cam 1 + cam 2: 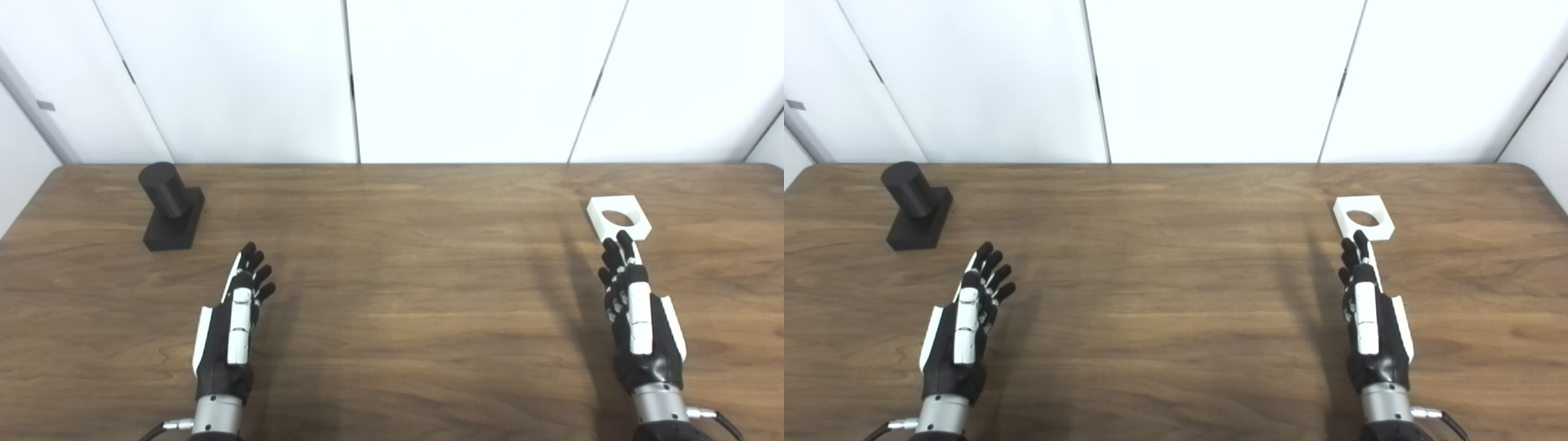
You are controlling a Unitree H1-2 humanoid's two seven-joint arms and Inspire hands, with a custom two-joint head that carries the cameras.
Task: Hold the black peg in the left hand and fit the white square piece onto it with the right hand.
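Note:
The black peg (165,191) is a short round post on a black square base, standing on the wooden table (392,294) at the far left. The white square piece (618,217) with a round hole lies flat at the far right. My left hand (236,318) is open and empty, hovering nearer to me and to the right of the peg. My right hand (637,312) is open and empty, its fingertips (625,240) just short of the white piece's near edge. Both also show in the right eye view: the peg (914,196) and the piece (1363,217).
White wall panels (392,79) stand right behind the table's far edge. The table's rounded far corners show at left and right. Nothing else lies on the wood between the two hands.

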